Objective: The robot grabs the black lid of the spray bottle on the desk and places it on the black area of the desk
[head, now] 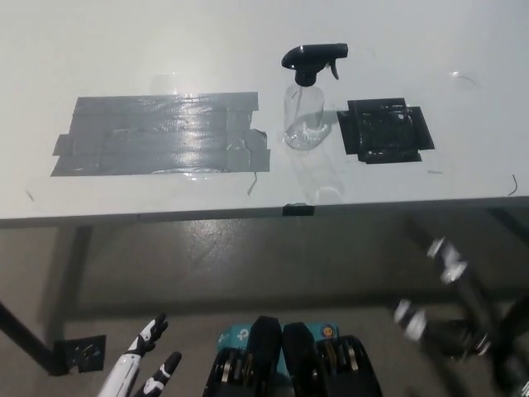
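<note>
White worktop (124, 50) fills the upper part of the head view, a grey floor below its front edge, and nothing is under way on the surface yet. Near the middle stands the clear spray bottle (304, 116), upright, and it looks empty, though a thin film of liquid could not be told from here. Its black trigger lid (312, 59) sits on the neck, nozzle pointing toward picture right, trigger hanging on the right side. Just beside the bottle, on the right, lies the black tape square (385, 131), the target area, apart from the bottle's base by a narrow strip of white. On the other side, a broad grey tape patch (161, 134) stretches away, bare.

Down at the lower left rests the white left robot hand (149, 356), below the worktop edge, fingers spread and holding nothing. At the lower right the black right robot hand (450, 318) is a motion-blurred smear; whether it is spread or closed, I cannot tell.

The step in hand looks like the reach. Done well, the right robot hand comes in high, wraps the lid around its collar rather than the trigger, and lifts straight so the light bottle does not tip.
</note>
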Controlling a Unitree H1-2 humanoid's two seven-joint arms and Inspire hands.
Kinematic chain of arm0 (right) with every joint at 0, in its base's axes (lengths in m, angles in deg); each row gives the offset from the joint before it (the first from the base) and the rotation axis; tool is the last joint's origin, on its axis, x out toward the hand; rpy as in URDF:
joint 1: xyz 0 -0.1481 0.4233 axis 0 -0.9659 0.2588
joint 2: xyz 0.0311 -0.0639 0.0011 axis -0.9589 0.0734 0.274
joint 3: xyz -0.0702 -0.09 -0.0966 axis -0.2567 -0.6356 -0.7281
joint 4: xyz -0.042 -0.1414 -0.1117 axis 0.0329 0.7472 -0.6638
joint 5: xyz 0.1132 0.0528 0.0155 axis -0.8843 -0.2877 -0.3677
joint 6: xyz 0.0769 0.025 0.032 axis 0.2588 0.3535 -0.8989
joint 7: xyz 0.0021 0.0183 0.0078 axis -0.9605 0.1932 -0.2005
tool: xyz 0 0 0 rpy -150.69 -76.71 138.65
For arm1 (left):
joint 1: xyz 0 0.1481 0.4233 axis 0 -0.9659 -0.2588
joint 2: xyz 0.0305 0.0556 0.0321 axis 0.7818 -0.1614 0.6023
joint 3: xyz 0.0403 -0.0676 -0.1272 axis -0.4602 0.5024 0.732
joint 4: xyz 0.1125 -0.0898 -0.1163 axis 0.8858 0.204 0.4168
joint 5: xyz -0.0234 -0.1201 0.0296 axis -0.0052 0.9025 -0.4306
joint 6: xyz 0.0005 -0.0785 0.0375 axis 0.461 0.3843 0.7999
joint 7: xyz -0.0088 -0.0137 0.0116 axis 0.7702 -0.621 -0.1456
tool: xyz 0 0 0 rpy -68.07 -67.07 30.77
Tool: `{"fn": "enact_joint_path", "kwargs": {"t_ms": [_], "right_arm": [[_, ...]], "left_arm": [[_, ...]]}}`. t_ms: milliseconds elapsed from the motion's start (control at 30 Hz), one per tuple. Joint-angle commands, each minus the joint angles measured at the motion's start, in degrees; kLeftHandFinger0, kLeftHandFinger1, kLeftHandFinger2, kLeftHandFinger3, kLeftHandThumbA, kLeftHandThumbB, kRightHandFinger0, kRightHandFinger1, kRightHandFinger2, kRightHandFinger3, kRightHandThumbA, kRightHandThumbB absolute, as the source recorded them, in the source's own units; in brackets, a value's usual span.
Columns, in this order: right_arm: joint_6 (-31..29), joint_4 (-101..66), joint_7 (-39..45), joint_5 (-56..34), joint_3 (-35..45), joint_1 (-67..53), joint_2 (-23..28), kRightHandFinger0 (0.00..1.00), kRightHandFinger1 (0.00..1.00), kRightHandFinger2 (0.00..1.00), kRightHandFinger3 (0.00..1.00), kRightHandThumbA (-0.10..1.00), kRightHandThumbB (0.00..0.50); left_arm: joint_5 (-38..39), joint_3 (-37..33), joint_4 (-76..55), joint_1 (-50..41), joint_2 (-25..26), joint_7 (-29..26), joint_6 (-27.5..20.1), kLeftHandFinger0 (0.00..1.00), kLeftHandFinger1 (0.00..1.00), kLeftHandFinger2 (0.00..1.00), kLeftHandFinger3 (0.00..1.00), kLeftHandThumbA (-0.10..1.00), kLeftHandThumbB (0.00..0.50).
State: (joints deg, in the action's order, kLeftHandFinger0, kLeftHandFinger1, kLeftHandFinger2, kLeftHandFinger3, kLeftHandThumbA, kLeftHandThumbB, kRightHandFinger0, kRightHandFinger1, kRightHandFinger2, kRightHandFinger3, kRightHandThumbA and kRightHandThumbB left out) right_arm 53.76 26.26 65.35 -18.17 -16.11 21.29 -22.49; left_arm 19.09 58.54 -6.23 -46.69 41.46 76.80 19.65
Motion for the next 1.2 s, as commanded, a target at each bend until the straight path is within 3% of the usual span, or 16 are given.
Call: {"fn": "enact_joint_path", "kwargs": {"t_ms": [0,167,300,400,567,633,833,967,1167], "right_arm": [[8.0,-5.8,5.7,-5.5,4.2,13.8,6.1,1.00,1.00,1.00,1.00,0.58,0.459],[14.6,-0.1,10.7,-5.7,3.4,31.8,10.6,1.00,1.00,1.00,1.00,0.57,0.459],[22.7,5.3,14.8,-6.9,1.6,45.6,11.2,1.00,1.00,1.00,1.00,0.50,0.441],[21.4,13.4,16.1,-4.9,-0.2,52.2,10.0,1.00,1.00,1.00,1.00,0.46,0.430],[20.9,29.7,17.8,-2.4,-3.7,62.1,6.9,1.00,1.00,1.00,1.00,0.50,0.446],[19.9,40.2,18.7,-1.1,-5.9,67.9,4.8,1.00,1.00,1.00,1.00,0.54,0.498],[20.6,59.0,23.8,0.4,-10.8,78.6,0.9,1.00,1.00,1.00,1.00,0.69,0.454],[16.5,73.1,26.8,3.0,-15.3,86.1,-2.4,1.00,1.00,1.00,1.00,0.64,0.498],[14.6,81.1,27.8,8.6,-23.0,91.2,-4.6,1.00,1.00,1.00,1.00,0.65,0.500]], "left_arm": [[-0.1,0.7,-2.1,0.4,0.2,-0.6,-2.7,1.00,1.00,1.00,1.00,0.91,0.179],[-0.4,0.8,-2.0,1.0,0.6,-0.4,-2.6,1.00,1.00,1.00,1.00,0.91,0.176],[0.0,1.0,-2.2,1.6,0.7,-0.1,-2.0,1.00,1.00,1.00,1.00,0.91,0.172],[0.4,0.9,-2.4,1.6,0.7,0.3,-1.8,1.00,1.00,1.00,1.00,0.90,0.169],[0.0,0.8,-3.0,1.6,0.7,0.4,-1.2,1.00,1.00,1.00,1.00,0.91,0.177],[-0.3,1.0,-3.1,2.1,0.8,0.2,-0.8,1.00,1.00,1.00,1.00,0.92,0.185],[0.2,0.9,-2.6,2.8,0.5,0.3,-1.0,1.00,1.00,1.00,1.00,0.91,0.183],[0.2,1.1,-3.0,2.9,0.4,0.3,-0.3,1.00,1.00,1.00,1.00,0.91,0.191],[0.0,0.9,-3.5,3.8,0.7,0.8,0.2,1.00,1.00,1.00,1.00,0.91,0.185]]}}
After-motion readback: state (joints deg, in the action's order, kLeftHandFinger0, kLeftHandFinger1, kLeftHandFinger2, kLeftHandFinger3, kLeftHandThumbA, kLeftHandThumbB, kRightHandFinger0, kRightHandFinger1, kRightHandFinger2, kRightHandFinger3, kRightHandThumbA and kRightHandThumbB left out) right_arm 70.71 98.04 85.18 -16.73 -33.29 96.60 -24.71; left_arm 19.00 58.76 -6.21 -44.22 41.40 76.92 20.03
